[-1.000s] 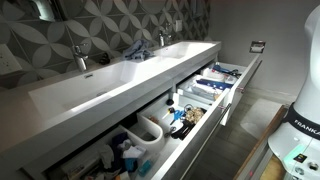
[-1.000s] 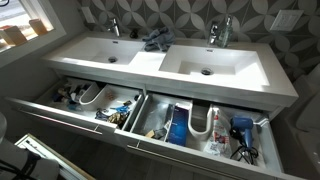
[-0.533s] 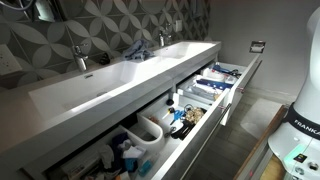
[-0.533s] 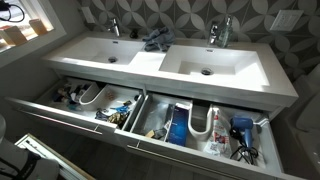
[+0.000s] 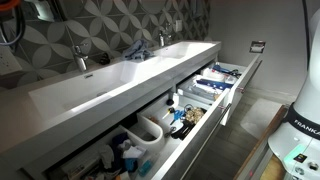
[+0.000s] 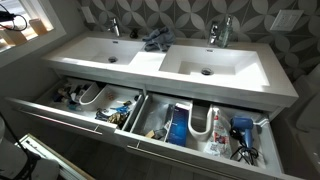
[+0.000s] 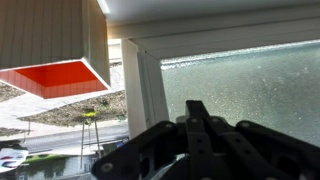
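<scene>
Black and jointed, the two-finger gripper (image 7: 195, 106) sits at the bottom of the wrist view with its fingers brought together and nothing between them. The tips are aimed at the frosted glass window pane (image 7: 250, 85) and the white window frame (image 7: 145, 95) beside it. What has changed over the last second is small but plain. A dark piece of the robot arm (image 6: 10, 18), which I take to be the wrist end though the picture's edge cuts it off, has pushed further into the upper corner in both exterior views, up by the window at the vanity's end. That tells me the end of the arm is occupied up at the glass, not down among the drawers, and nothing from the bathroom below is in hand. The pane is the nearest thing to the fingertips, straight ahead of them and apart from them, with a red-bottomed boxy shape (image 7: 55, 75) off to one side. Well below and away lie the long white double-basin vanity top (image 6: 150, 62) and a crumpled blue-grey cloth (image 6: 155, 41) resting on it between the two chrome taps (image 6: 113, 27). Under the top, the two open drawers (image 6: 95, 100) are full of toiletries, among them a blue hair dryer (image 6: 240, 128).
</scene>
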Controlling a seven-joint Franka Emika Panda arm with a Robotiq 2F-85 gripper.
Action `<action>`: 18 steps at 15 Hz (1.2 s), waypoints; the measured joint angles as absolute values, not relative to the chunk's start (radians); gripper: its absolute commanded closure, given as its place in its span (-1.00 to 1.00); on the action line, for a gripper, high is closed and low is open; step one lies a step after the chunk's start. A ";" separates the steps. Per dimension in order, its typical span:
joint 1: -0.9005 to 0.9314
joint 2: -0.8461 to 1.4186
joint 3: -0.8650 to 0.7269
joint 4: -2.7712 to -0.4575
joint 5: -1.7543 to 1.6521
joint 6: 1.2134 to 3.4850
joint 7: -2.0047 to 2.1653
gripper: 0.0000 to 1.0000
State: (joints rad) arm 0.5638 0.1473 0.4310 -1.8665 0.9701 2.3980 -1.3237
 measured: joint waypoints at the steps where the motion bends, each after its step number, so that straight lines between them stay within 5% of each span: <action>1: 0.560 0.161 0.439 -1.856 0.986 2.404 -1.351 1.00; 18: 0.542 0.271 0.490 -1.778 1.021 2.517 -1.507 1.00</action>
